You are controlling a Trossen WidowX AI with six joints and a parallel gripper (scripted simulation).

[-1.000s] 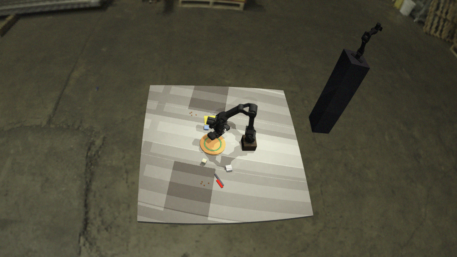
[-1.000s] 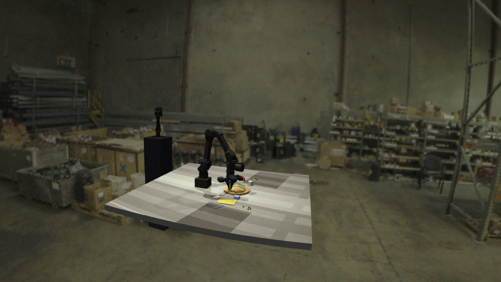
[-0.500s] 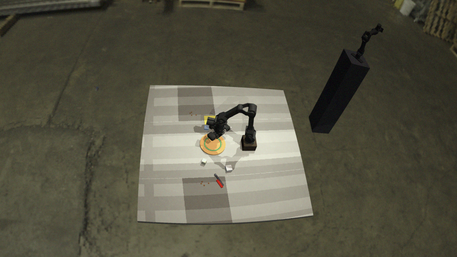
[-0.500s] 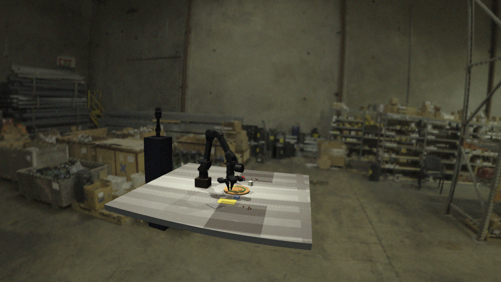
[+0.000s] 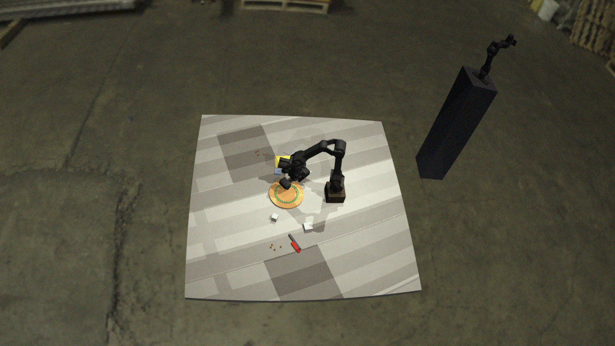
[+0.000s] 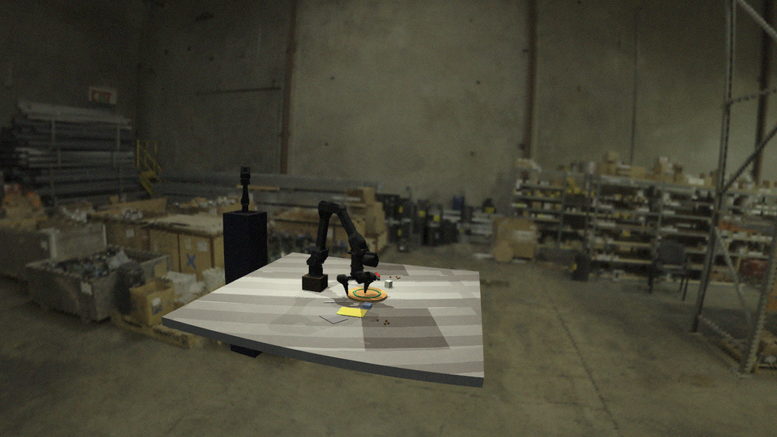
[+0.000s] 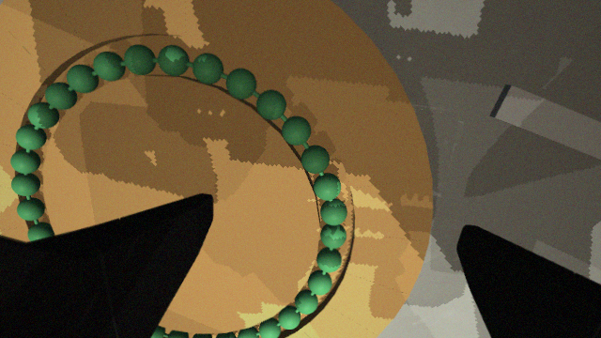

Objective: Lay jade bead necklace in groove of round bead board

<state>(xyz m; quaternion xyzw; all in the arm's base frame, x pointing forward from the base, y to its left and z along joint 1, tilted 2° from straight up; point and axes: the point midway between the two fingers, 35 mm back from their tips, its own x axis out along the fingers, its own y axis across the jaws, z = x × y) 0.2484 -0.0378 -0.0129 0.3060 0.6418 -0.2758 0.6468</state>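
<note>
Tool [image 7: 333, 263] spread wide, empty, straddling necklace [image 7: 296, 130] in board [image 7: 376, 141] groove.

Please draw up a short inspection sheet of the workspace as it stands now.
Surface: square grey-striped table top.
Job's things: green jade bead necklace lies along the circular groove of the round tan wooden bead board; its lower-left stretch is hidden.
Clutter: two small white cubes, red-handled tool, yellow flat pad, small blue block, brown loose beads.
Grippers: black pincer open wide above the board, holding nothing.
Cables: nothing seen.
Surroundings: dark pedestal bearing a small robot arm; warehouse shelving.
</note>
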